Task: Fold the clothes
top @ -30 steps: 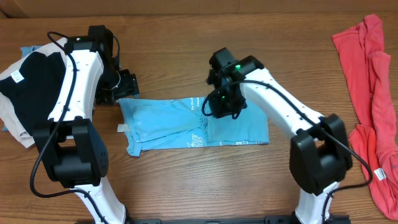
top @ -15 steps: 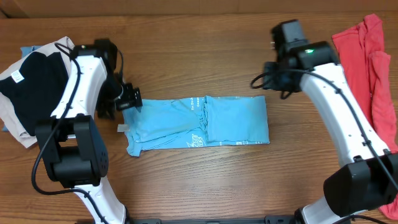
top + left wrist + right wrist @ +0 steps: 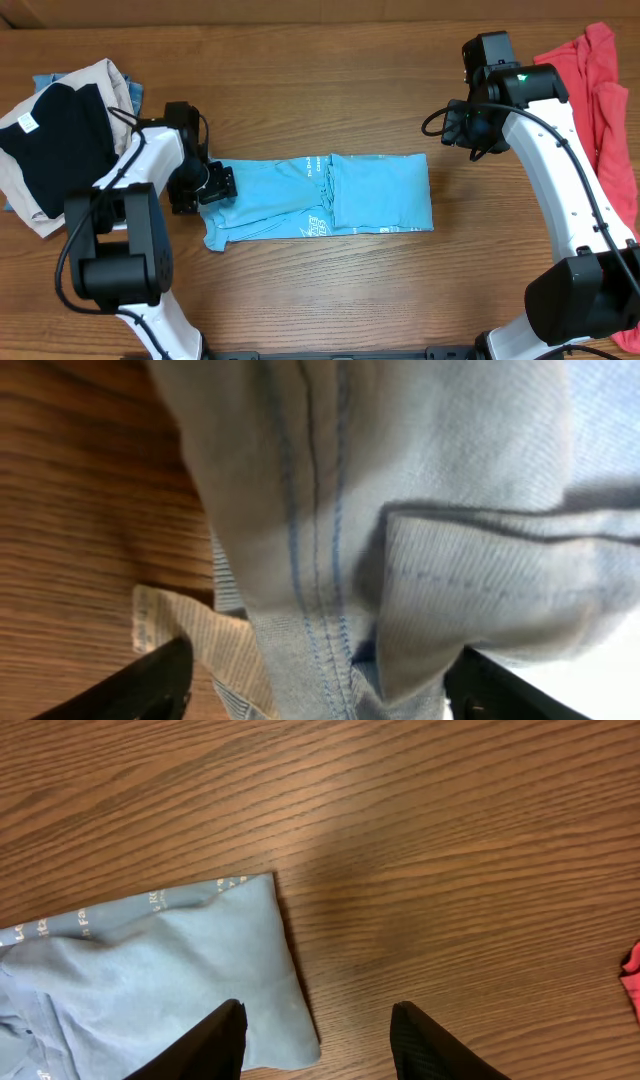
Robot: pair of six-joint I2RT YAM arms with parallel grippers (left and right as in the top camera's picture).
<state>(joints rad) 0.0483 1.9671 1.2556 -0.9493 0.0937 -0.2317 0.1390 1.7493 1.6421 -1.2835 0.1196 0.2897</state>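
The shirt is laid flat across the middle of the table, already folded into a long band, with the left gripper set down at its left edge. In the left wrist view the jaws are seen well apart, the stitched hem of the shirt bunched between them and the white label lying just beside one finger. No clamp is made yet. The risk is plain from here: if only the top layer is caught when the jaws close, the band may be peeled open as it is lifted, and the fold already made may be undone. If the label alone is pinched, little cloth is likely to come with it. A drag along the wood could also skew the whole band, since nothing is holding the far end. The right gripper is held off the cloth, jaws apart and empty, over bare wood just past the shirt's upper right corner. Against a second ago, a good deal is changed: the right arm was then planted over the shirt's middle and is now swung clear to the right, while the left gripper is brought from behind the left edge down onto it. The shirt itself is left lying as it was.
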